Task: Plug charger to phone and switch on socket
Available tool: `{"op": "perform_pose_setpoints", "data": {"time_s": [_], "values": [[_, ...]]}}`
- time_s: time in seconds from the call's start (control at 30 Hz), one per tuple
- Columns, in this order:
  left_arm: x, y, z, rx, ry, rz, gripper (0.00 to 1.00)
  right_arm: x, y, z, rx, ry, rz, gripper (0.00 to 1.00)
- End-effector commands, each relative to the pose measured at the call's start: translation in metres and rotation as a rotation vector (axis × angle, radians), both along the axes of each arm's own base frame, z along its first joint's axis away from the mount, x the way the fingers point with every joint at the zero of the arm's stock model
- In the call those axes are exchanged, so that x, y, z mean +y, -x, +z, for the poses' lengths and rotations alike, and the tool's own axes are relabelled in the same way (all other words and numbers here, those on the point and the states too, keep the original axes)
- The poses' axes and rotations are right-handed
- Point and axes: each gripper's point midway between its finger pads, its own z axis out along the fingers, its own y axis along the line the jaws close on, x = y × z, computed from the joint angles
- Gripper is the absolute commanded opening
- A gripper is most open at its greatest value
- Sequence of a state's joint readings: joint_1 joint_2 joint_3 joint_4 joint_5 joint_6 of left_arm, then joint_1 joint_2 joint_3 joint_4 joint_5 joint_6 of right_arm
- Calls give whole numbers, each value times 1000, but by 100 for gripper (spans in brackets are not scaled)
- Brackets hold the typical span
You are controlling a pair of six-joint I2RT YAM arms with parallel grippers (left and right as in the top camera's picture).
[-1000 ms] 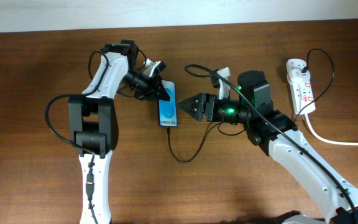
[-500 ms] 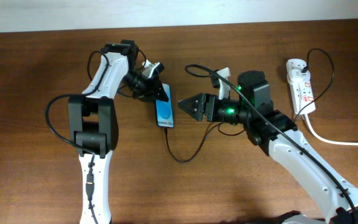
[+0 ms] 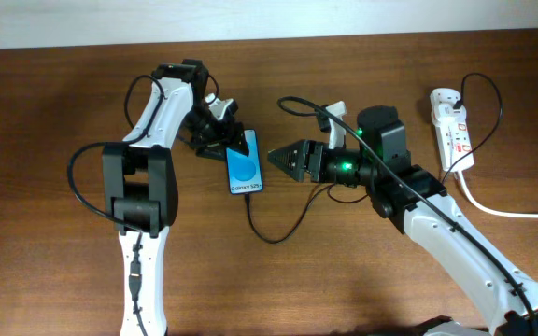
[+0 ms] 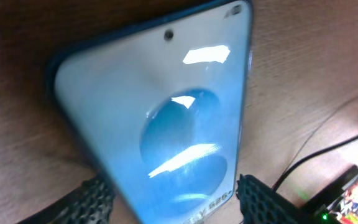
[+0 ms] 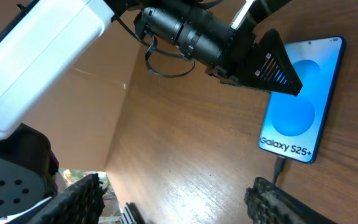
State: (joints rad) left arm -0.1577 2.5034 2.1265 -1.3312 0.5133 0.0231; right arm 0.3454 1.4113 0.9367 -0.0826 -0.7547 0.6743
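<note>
The phone (image 3: 244, 168) lies face up on the wooden table (image 3: 45, 112), left of centre, its screen lit blue. The charger (image 3: 267, 233) loops away from the phone's lower edge, and the right wrist view shows its connector tip (image 5: 279, 165) at the port, apparently seated. The left gripper (image 3: 234, 142) is at the phone's top end, its jaws opening to release the phone. The right gripper (image 3: 283, 159) hovers just beside the phone's right edge, jaws wide and empty. The power strip (image 3: 451, 121) is well apart at the table's right. Plugging in looks done. The socket switch looks untouched, though its position cannot be read.
</note>
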Motion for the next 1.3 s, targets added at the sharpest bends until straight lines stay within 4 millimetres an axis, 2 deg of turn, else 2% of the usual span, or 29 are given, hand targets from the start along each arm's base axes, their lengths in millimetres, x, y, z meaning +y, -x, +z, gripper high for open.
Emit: {"op": "perform_pose_setpoints", "data": {"time_s": [0.0,0.03,0.1,0.17,0.23,0.27,0.3,0.33,0.4,0.43,0.47,0.5,0.53,0.57,0.7,0.77,0.83,0.87,0.93,1.0,1.1,1.13,1.27], "values": [[30,-4,-15,2,-197,50,72,-9,-8,-7,3,48,-54,82],[33,-6,-14,-7,-216,52,73,-12,-9,-14,24,74,-77,82],[33,-24,14,-86,-218,63,73,-14,-4,-20,-7,120,-43,82],[31,-37,51,-166,-203,72,73,-17,-3,-20,-20,140,-42,87],[29,-50,104,-284,-180,85,73,-21,-4,-18,-52,169,-56,92],[29,-53,124,-331,-172,90,74,-22,-3,-15,-79,183,-44,100],[28,-56,158,-409,-156,99,74,-31,-3,-12,-87,243,-69,98],[29,-57,176,-452,-147,105,74,-39,-4,-11,-84,301,-94,98],[32,-57,222,-564,-126,124,73,-65,-4,-4,-71,453,-169,98],[36,-55,244,-615,-118,136,73,-82,-6,6,-61,528,-218,98],[40,-52,262,-656,-112,148,73,-100,-9,19,-51,579,-279,98],[46,-47,284,-705,-106,164,76,-130,-16,45,-64,639,-360,98],[49,-46,292,-727,-104,172,86,-150,-19,61,-74,665,-411,98],[53,-44,299,-743,-104,181,99,-177,-21,80,-71,684,-494,98],[59,-42,302,-740,-108,191,99,-287,-15,140,-72,721,-793,98],[59,-42,302,-740,-108,191,99,-349,-3,151,-39,735,-973,98],[59,-42,302,-740,-108,191,99,-395,10,149,9,737,-1092,98],[59,-42,302,-740,-108,191,99,-411,13,147,12,735,-1105,98],[59,-42,302,-740,-108,191,99,-454,12,137,31,707,-1156,98],[59,-42,302,-740,-108,191,99,-488,7,116,84,679,-1191,98],[59,-42,302,-740,-108,191,99,-507,-11,75,153,641,-1128,98],[59,-42,302,-740,-108,191,99,-514,-19,48,217,625,-1107,98],[59,-42,302,-740,-108,191,99,-522,-27,13,299,601,-1088,98]]}}
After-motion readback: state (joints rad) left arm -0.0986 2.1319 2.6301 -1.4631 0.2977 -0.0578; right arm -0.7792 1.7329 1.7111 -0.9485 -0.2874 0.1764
